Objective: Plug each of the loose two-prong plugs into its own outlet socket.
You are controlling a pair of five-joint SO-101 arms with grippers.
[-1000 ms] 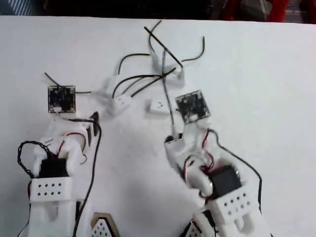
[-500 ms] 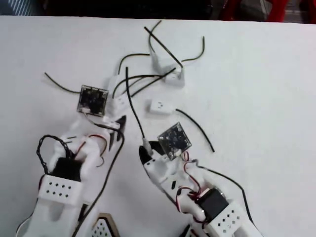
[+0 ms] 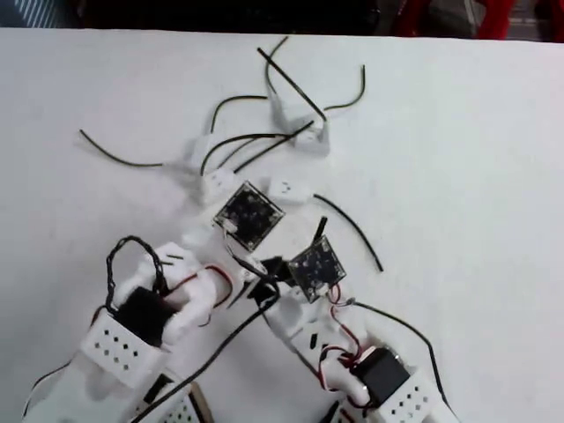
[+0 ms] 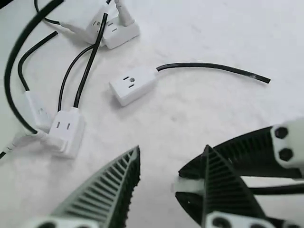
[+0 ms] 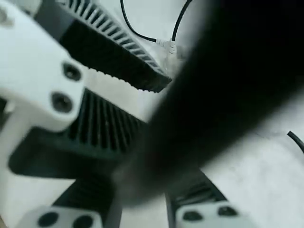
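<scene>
Over white table (image 3: pixel 476 176), held left gripper (image 4: pixel 172 152) wide open and empty, near single outlet socket (image 4: pixel 132 85) lying loose beside cord tangle; could not tell hold of right gripper (image 3: pixel 269 271); seemingly risked clashing both crowded tips, or snagging black cable (image 3: pixel 231 335) draped between arms.

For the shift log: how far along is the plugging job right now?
Done: at least one plug, seated in a far socket. The lone socket and the two-slot socket show empty slots; the rest of the far cluster is unclear. In hand: the right gripper seems to pinch a white plug, with its cable trailing; the left gripper is open, empty, beside it. Still to do: the plug in the right gripper, into the lone socket.
</scene>
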